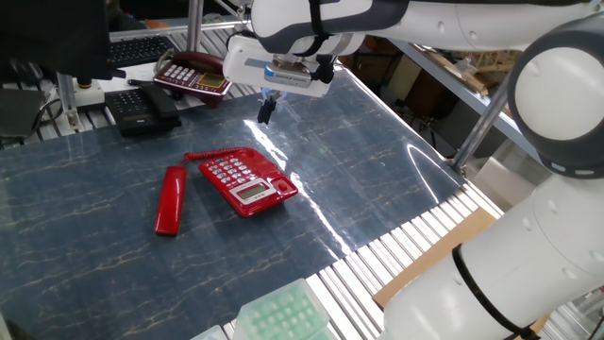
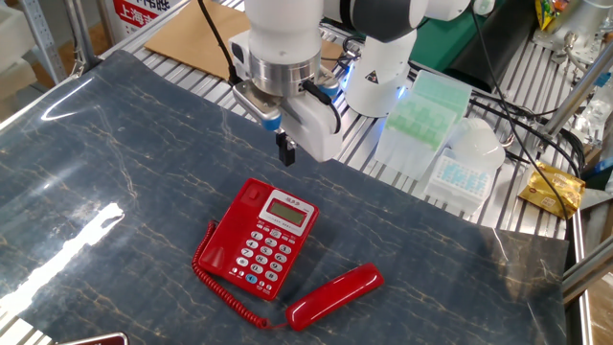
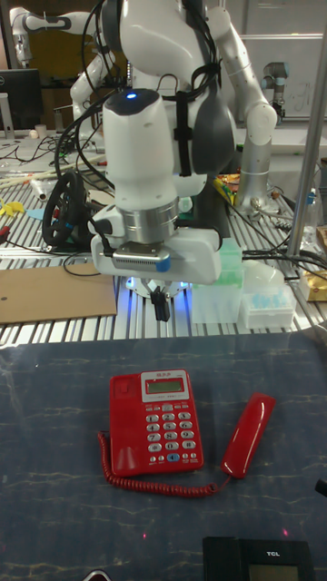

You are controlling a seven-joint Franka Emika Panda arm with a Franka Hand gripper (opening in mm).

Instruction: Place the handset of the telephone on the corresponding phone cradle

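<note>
Across your worktop (image 2: 115, 163) lies a dark marbled sheet with slatted metal edges. On it, the telephone (image 1: 243, 179) sits with its phone cradle (image 3: 123, 422) bare, and the handset (image 1: 171, 199) lies flat just beside the base, apart from it, joined by the coiled red cord (image 3: 154, 481). Your tool (image 2: 284, 150) hangs above the sheet beyond the telephone, its fingers together on nothing. A green rack (image 2: 421, 105) and a clear-lidded box (image 2: 467, 163) stand near the robot's foot; their contents are unclear. A maroon phone (image 1: 193, 75) and a black phone (image 1: 142, 106) sit at the far edge.
</note>
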